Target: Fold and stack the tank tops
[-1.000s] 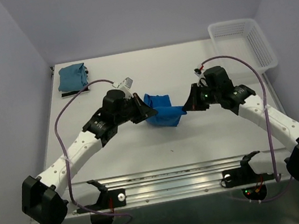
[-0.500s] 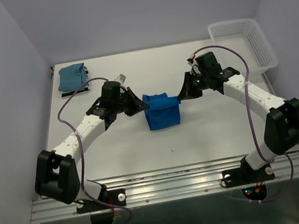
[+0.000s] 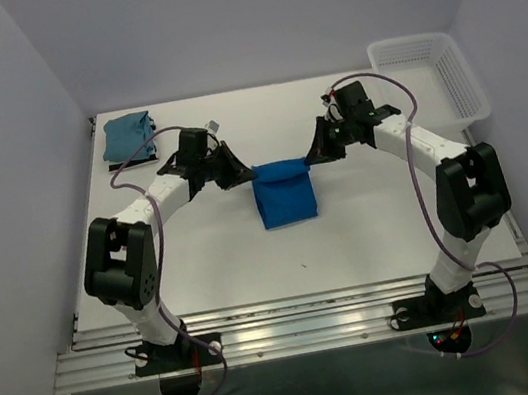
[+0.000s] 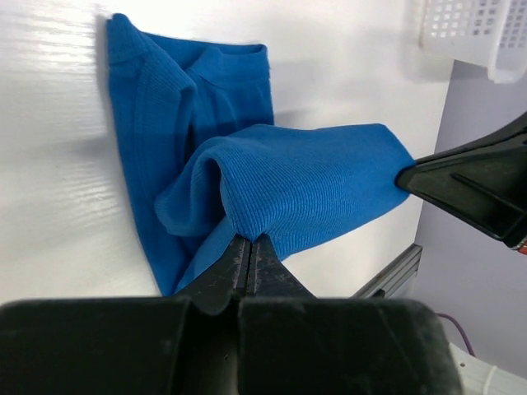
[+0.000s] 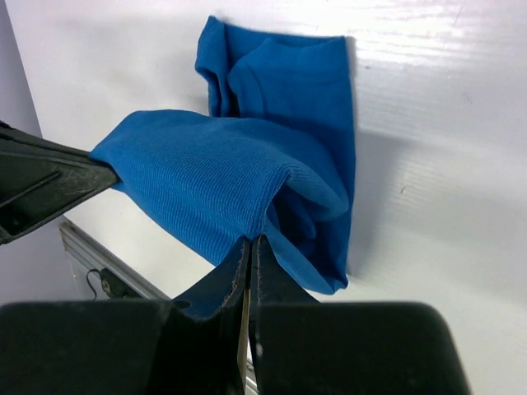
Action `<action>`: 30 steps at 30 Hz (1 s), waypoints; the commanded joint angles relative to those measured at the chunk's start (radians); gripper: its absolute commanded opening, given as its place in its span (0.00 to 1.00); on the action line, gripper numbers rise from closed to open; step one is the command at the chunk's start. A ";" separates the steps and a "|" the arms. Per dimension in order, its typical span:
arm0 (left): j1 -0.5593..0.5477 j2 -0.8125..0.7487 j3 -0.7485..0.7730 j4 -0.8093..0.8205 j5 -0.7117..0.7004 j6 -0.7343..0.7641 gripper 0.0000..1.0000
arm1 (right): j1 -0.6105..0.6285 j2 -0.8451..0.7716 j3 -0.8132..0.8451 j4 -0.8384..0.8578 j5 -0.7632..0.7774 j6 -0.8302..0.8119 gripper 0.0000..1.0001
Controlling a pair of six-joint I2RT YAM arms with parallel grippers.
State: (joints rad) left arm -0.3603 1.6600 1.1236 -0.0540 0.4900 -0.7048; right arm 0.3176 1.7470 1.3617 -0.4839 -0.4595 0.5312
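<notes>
Two arms reach inward over the white counter (image 3: 205, 268) and meet at the royal blue tank top (image 3: 284, 194) in its middle. That top lies folded into a near-square. Its far edge is raised and stretched crosswise, left to right, between the hands, and the rest trails toward the arms' bases. Both wrist views show the raised fold arching over the layers that lie flat on the counter.

The white basket (image 3: 417, 38) stands at the far right corner, well apart. The teal tank top (image 3: 127, 135) sits folded at the far left corner, well apart from the blue one and nearer the left arm. Judging by that, any carry to the stack would run leftward and away.

The left hand (image 3: 246, 172) is clamped on the left end of the raised edge and the right hand (image 3: 315, 155) on the right end. Each has its fingers pressed together on a pinch of ribbed cloth.

Beside the teal top only a thin dark strip (image 3: 132, 163) shows, and whether that is the striped top cannot be told. How many layers each pinch takes in is hidden inside the fold.
</notes>
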 commanded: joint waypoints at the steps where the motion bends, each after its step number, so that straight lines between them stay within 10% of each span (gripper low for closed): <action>1: 0.029 0.055 0.076 0.000 0.018 0.027 0.00 | -0.022 0.063 0.082 0.062 0.032 0.004 0.01; 10: 0.057 0.173 0.172 0.016 -0.019 0.010 0.05 | -0.031 0.223 0.212 0.100 0.065 -0.030 0.19; 13: 0.057 0.172 0.206 0.010 -0.056 0.014 0.51 | -0.031 0.255 0.269 0.099 0.065 -0.053 0.44; 14: 0.057 0.159 0.211 0.006 -0.092 0.014 0.98 | -0.031 0.247 0.281 0.100 0.062 -0.068 0.63; 16: 0.057 0.144 0.209 0.002 -0.111 0.016 0.99 | -0.031 0.229 0.278 0.100 0.058 -0.079 1.00; 30: -0.020 0.036 0.015 0.031 -0.237 0.031 0.99 | 0.034 0.048 -0.026 0.347 -0.197 -0.105 1.00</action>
State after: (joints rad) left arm -0.3412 1.7061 1.1404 -0.0490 0.3210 -0.7021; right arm 0.3183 1.8069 1.3544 -0.2955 -0.5552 0.4400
